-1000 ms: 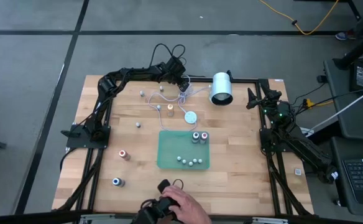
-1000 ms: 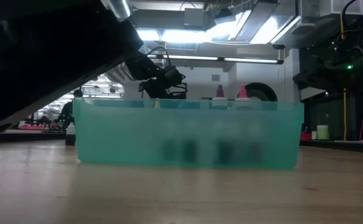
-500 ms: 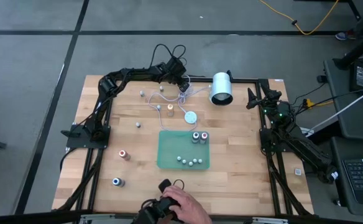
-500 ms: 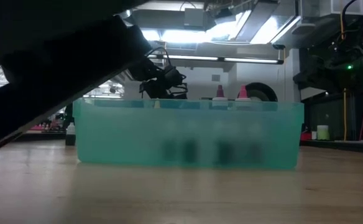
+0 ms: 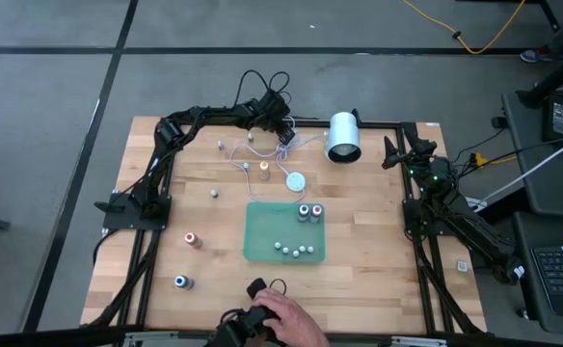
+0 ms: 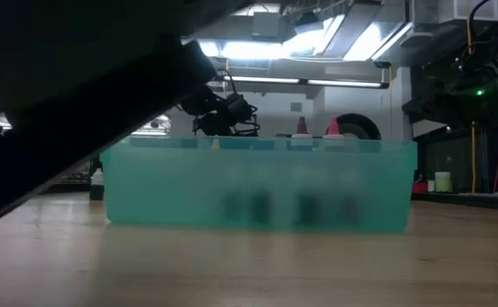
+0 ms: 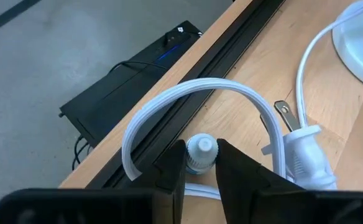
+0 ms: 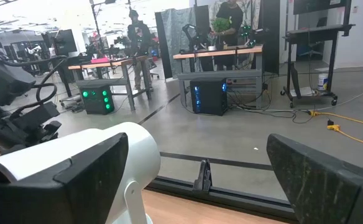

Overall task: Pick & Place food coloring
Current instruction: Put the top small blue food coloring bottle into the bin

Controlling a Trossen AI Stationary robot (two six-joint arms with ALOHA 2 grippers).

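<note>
My left gripper [image 5: 282,123] is at the table's far edge, among the loops of a white cable [image 7: 169,102], and is shut on a tiny food coloring bottle [image 7: 201,149] with a white cap. More small bottles stand on the wood: an orange-topped one [image 5: 263,173], a red one [image 5: 193,239] and a blue one [image 5: 180,282]. Two bottles [image 5: 309,212] and several tiny ones [image 5: 294,250] stand in the green tray [image 5: 262,231]. My right gripper [image 5: 389,152] waits open at the far right. My left gripper pinches the small bottle at its cap and neck [image 7: 202,147] between the two fingers [image 7: 172,167]. The bottle stands upright in the hold. Whether its base is off the wood, the fingers hide.
A large white cylinder [image 5: 343,137] lies at the far edge, and a white disc [image 5: 296,180] on the cable and a white plug [image 7: 303,146] lie close to my left gripper. A person's hand [image 5: 283,313] holds a dark device at the near edge; it blocks the low view's left.
My left gripper has hardly moved, but has closed on the bottle. In the low view the dark shape held by the person has spread further across the left of the picture.
</note>
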